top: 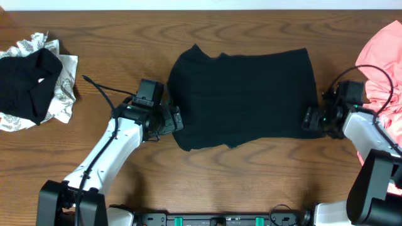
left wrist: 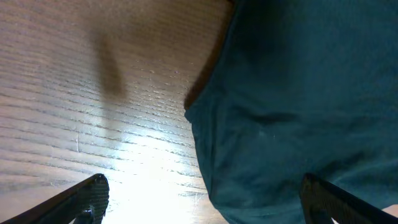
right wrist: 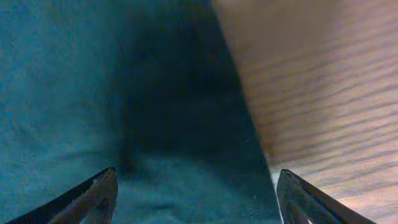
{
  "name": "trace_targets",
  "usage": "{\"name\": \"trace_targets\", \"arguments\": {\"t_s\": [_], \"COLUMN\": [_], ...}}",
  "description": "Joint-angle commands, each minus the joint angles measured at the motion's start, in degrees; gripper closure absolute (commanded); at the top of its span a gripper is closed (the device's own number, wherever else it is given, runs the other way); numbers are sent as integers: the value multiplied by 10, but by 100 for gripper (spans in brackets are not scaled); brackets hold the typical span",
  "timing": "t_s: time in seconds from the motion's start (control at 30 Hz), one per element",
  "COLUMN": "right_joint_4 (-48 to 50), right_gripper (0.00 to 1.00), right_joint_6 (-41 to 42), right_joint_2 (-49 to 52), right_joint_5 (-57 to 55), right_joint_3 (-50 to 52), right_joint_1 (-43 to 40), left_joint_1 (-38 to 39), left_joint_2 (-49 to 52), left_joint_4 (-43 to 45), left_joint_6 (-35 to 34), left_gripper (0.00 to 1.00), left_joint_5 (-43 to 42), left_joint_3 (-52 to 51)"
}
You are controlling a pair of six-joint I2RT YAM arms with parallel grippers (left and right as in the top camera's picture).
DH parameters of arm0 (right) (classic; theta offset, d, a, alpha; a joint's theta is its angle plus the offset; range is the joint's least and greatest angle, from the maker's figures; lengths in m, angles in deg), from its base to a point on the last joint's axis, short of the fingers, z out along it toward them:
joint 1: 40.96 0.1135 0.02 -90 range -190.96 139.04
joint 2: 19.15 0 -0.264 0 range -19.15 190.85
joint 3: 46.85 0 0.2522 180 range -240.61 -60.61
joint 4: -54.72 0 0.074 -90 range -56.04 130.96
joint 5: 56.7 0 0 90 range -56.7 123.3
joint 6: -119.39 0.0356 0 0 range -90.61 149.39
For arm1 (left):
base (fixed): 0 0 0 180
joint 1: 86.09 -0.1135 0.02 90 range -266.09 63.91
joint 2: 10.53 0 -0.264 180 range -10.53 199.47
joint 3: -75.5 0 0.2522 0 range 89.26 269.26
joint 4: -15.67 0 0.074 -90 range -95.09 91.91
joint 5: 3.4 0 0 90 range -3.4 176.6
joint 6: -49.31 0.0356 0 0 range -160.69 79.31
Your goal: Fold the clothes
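Note:
A black garment lies spread flat in the middle of the wooden table. My left gripper is open at the garment's left lower edge; in the left wrist view its fingers straddle the dark cloth edge and bare wood. My right gripper is open at the garment's right lower corner; in the right wrist view its fingers span the cloth edge. Neither holds anything.
A black garment lies on a white patterned cloth at the far left. A pink garment is heaped at the right edge behind the right arm.

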Motion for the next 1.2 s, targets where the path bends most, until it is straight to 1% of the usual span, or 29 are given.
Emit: {"name": "trace_targets", "arguments": {"t_s": [0.0, 0.07, 0.13, 0.23, 0.27, 0.3, 0.33, 0.43, 0.57, 0.7, 0.9, 1.0, 1.07, 1.13, 1.17], "right_joint_4": [21, 34, 49, 61, 63, 64, 65, 66, 70, 75, 77, 77, 77, 77, 77], "right_gripper": [21, 23, 32, 57, 63, 69, 71, 72, 71, 69, 69, 69, 69, 69, 69], "right_joint_6": [-22, -26, -27, -30, -30, -30, -30, -30, -30, -29, -30, -30, -30, -30, -30], "right_joint_2": [-1, -1, -1, -1, -1, -1, -1, -1, -1, -1, -1, -1, -1, -1, -1], "right_joint_5": [-4, -4, -3, -3, -3, -1, -1, -1, 4, 14, 22, 25, 25, 25, 25], "right_joint_3": [32, 44, 53, 57, 57, 57, 57, 57, 57, 57, 57, 57, 57, 57, 57], "right_joint_1": [0, 0, 0, 0, 0, 0, 0, 0, 0, 0, 0, 0, 0, 0, 0], "left_joint_1": [2, 2, 2, 2, 2, 2, 2, 2, 2, 2, 2, 3, 3, 3, 3], "left_joint_2": [6, 6, 6, 6, 6, 6, 6, 6, 6, 6, 7, 9, 11, 11, 11], "left_joint_4": [1, 1, 1, 1, 0, -1, -4, -22, -63, -82, -40, -12, 4, 21, 28], "left_joint_6": [8, 7, 7, 7, 7, 7, 7, 1, -38, -40, -68, -101, -125, -153, -164], "left_gripper": [2, 2, 2, 2, 2, 2, 2, 1, 1, 1, 1, 0, 1, 5, 9], "left_joint_5": [10, 17, 29, 36, 35, 35, 35, 33, 31, -9, -80, -88, -88, -88, -91], "left_joint_3": [-1, -1, -1, -1, -1, -1, -1, -1, -1, -2, -24, -48, -66, -86, -92]}}
